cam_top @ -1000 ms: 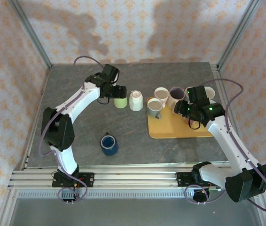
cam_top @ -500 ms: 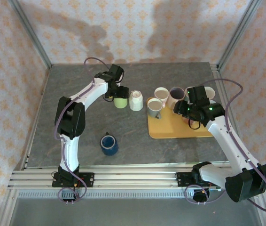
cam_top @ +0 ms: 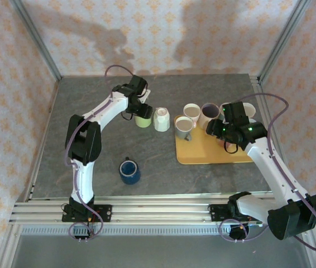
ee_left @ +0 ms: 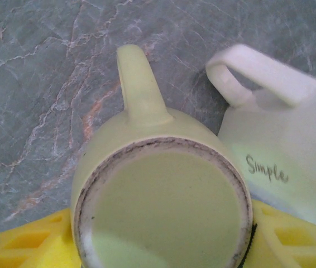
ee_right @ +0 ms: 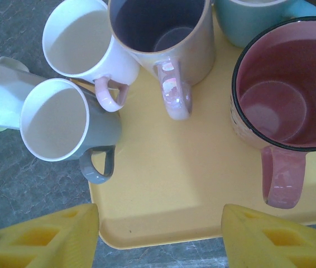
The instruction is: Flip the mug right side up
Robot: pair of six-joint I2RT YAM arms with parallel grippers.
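A pale green mug (cam_top: 142,120) stands upside down on the grey table, its unglazed base ring facing up (ee_left: 161,206) and its handle (ee_left: 138,84) lying out over the stone. My left gripper (cam_top: 140,111) reaches down over it. Its yellow fingers (ee_left: 29,240) flank the mug's wall on both sides but the left gripper (ee_left: 161,245) is still closing, not yet shut on the mug. A white mug (cam_top: 162,119) marked "Simple" (ee_left: 292,151) stands upside down right beside it. My right gripper (cam_top: 226,134) hovers open over the yellow tray (ee_right: 175,190), nothing between its fingers (ee_right: 41,237).
The yellow tray (cam_top: 214,154) holds several upright mugs: grey (ee_right: 63,125), white with a pink handle (ee_right: 88,42), tan (ee_right: 163,28), pink (ee_right: 283,89) and teal (ee_right: 258,17). A blue mug (cam_top: 129,170) stands upright near the table's front, left of the tray.
My left arm has swung its elbow in and brought the gripper down over the green mug, its jaws narrowing around it. The right arm has stayed put.
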